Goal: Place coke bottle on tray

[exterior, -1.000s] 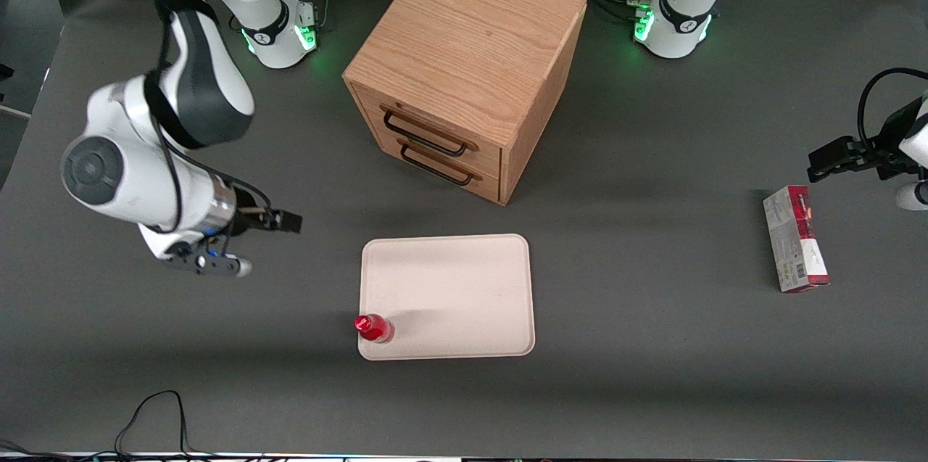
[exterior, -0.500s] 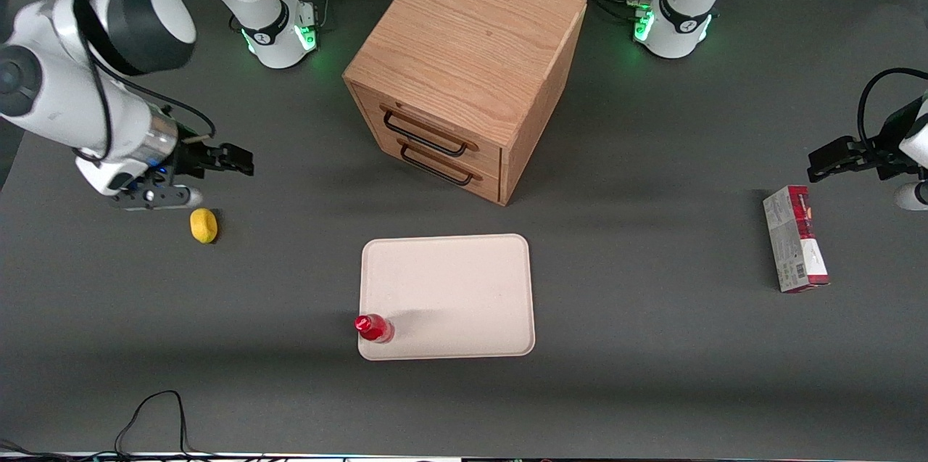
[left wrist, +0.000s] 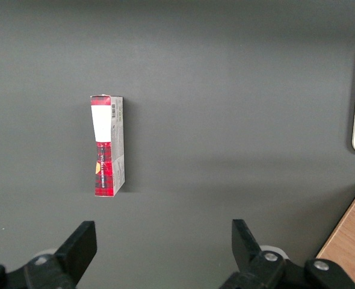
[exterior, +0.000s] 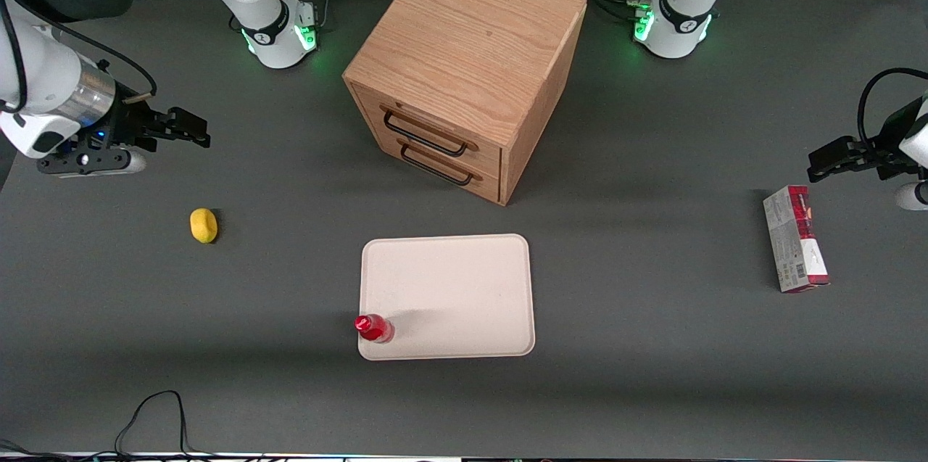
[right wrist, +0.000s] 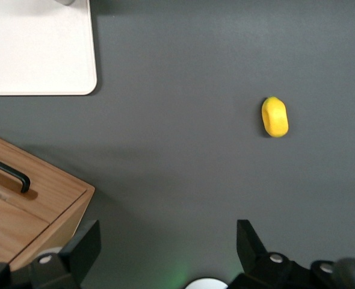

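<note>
The small red coke bottle (exterior: 374,328) stands upright on the cream-white tray (exterior: 464,288), at the tray's corner nearest the front camera on the working arm's side. The tray also shows in the right wrist view (right wrist: 39,54). My gripper (exterior: 190,133) hangs high over the table at the working arm's end, well away from the bottle and tray. Its fingers are spread wide apart with nothing between them, as the right wrist view (right wrist: 165,250) shows.
A yellow lemon (exterior: 204,225) lies on the dark table between my gripper and the tray; it also shows in the right wrist view (right wrist: 275,117). A wooden two-drawer cabinet (exterior: 464,70) stands farther from the camera than the tray. A red-and-grey carton (exterior: 795,238) lies toward the parked arm's end.
My gripper has drawn back and up, away from the tray toward the working arm's end of the table. The lemon came into view as the arm cleared it. The bottle has not moved.
</note>
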Controlling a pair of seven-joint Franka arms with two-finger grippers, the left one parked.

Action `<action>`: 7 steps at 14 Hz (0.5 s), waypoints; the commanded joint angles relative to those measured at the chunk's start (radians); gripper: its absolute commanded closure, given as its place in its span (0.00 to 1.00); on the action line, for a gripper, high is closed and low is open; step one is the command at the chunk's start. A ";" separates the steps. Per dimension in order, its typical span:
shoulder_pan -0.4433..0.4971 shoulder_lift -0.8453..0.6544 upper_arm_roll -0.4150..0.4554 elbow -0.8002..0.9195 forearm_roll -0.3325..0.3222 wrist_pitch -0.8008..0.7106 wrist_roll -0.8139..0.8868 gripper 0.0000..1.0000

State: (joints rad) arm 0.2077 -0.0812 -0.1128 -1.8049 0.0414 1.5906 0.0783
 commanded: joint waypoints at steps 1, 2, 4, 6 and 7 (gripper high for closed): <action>-0.031 0.017 0.016 0.044 -0.009 -0.066 -0.076 0.00; -0.042 0.017 0.019 0.056 -0.009 -0.075 -0.083 0.00; -0.042 0.018 0.036 0.070 -0.009 -0.077 -0.080 0.00; -0.044 0.024 0.068 0.085 -0.058 -0.083 -0.089 0.00; -0.042 0.041 0.068 0.110 -0.060 -0.092 -0.128 0.00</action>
State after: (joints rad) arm 0.1795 -0.0753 -0.0673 -1.7564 0.0084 1.5300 0.0085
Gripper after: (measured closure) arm 0.000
